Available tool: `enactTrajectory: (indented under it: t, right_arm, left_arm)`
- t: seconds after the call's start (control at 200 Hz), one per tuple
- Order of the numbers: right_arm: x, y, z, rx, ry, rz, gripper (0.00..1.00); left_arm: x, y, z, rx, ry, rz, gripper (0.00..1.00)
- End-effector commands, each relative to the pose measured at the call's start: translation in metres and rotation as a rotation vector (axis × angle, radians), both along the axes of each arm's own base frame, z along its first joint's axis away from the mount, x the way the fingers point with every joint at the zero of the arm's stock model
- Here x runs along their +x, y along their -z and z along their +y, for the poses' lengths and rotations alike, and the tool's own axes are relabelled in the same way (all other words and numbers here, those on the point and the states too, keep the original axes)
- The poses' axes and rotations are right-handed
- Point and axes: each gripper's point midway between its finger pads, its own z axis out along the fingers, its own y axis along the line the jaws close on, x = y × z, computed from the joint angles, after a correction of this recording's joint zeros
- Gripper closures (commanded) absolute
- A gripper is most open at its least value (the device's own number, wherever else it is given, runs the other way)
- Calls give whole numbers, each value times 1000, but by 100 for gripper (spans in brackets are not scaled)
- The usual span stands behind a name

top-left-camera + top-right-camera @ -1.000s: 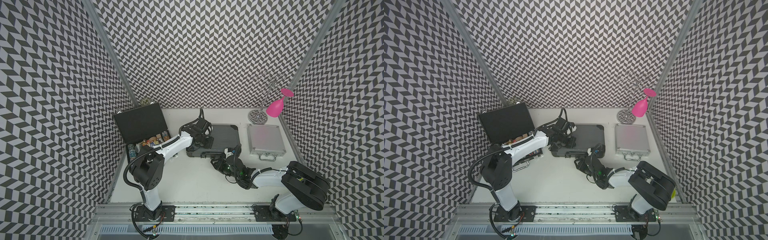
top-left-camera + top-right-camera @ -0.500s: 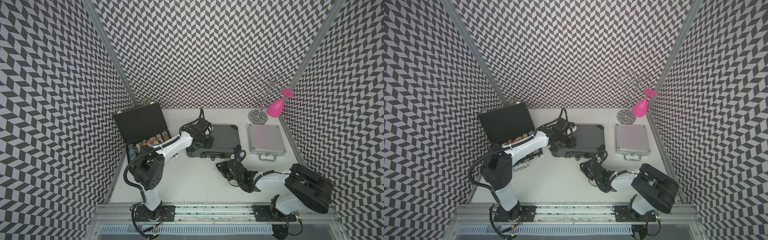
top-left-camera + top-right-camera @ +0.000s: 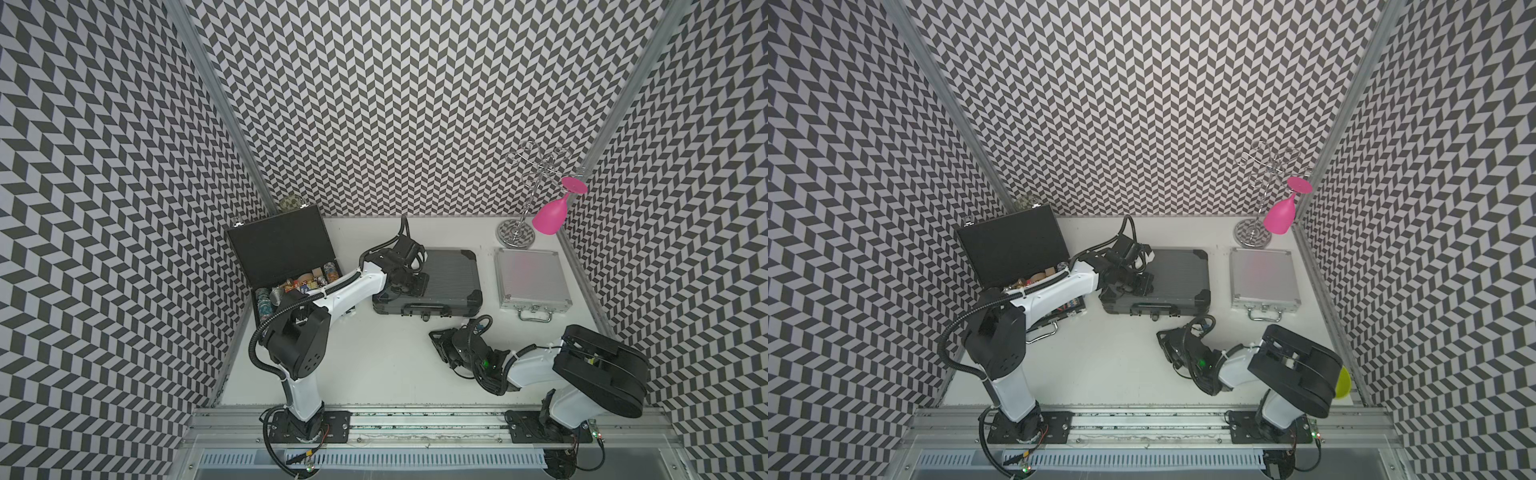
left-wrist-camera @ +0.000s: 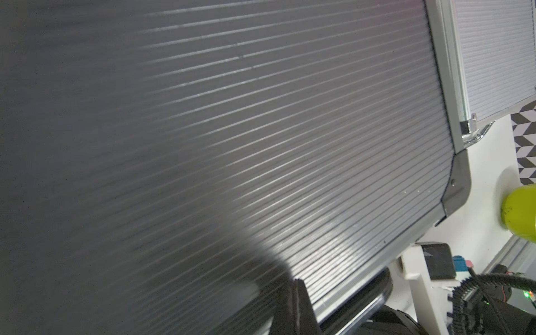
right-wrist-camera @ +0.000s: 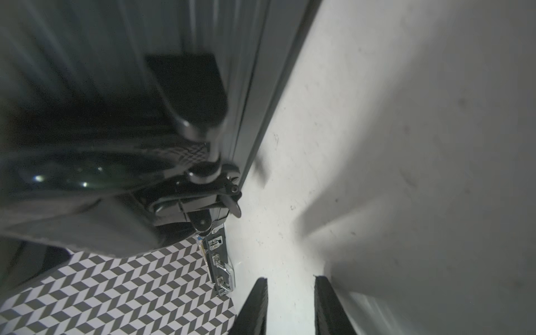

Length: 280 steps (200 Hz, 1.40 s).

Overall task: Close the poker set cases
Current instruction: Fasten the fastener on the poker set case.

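Three poker set cases show in both top views. The flat black case (image 3: 278,249) at the left stands open, lid upright, with chips (image 3: 266,301) in its tray. The ribbed dark grey case (image 3: 453,274) in the middle is closed, and so is the silver case (image 3: 530,276) to its right. My left gripper (image 3: 415,284) is shut and rests on the grey lid (image 4: 261,145) near its left end, its fingertips (image 4: 297,282) pressed together. My right gripper (image 3: 438,336) hovers low over the table in front of the grey case, open with nothing between its fingers (image 5: 258,293).
A chrome glass rack (image 3: 517,239) holding a pink glass (image 3: 550,214) stands at the back right. A yellow-green object (image 3: 1343,382) lies behind the right arm's base. The grey case's handle and latch (image 5: 203,185) face the right gripper. Patterned walls enclose three sides.
My right gripper has drawn back from the grey case's front edge toward the near side of the table, and its jaws have narrowed slightly. The left arm has stayed on the lid.
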Motion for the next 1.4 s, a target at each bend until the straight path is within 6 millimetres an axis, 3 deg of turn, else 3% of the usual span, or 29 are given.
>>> enactTrajectory:
  t: [0.0, 0.24, 0.541, 1.161, 1.397]
  right_arm:
    - [12, -18, 4, 141, 115, -10, 70]
    - [29, -17, 6, 141, 203, -17, 75]
    - [34, 2, 18, 132, 198, 8, 76]
    - [46, 32, 6, 61, 353, 89, 84]
    - [36, 56, -15, 29, 430, 163, 90]
  left_arm:
    - [-24, 59, 25, 162, -8, 149, 100]
    - [-25, 54, 27, 159, -3, 141, 100]
    - [-28, 47, 36, 159, 7, 122, 100]
    - [-31, 35, 42, 130, 6, 97, 100]
    - [-29, 32, 45, 150, -2, 76, 100]
